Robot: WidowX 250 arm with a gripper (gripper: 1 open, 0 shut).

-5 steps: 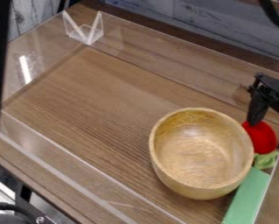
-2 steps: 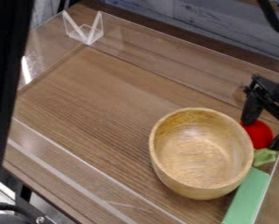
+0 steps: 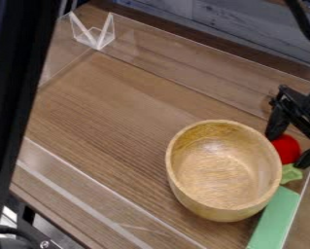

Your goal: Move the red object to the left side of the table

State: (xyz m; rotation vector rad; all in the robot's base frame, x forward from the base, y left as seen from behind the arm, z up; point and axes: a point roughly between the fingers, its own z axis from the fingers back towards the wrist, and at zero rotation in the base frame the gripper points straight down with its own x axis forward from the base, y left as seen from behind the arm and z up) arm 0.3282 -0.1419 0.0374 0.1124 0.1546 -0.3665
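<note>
One rounded, bright-red toy fruit (image 3: 287, 149)

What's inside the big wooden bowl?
The bowl looks empty: you can see its bare wooden bottom. Only the part tucked under its near rim might be hidden. The red toy sits outside, beside it.

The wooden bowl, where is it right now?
In the camera view, the wooden bowl sits on the table right of centre, toward the bottom, just left of the red toy fruit and green block.
</note>
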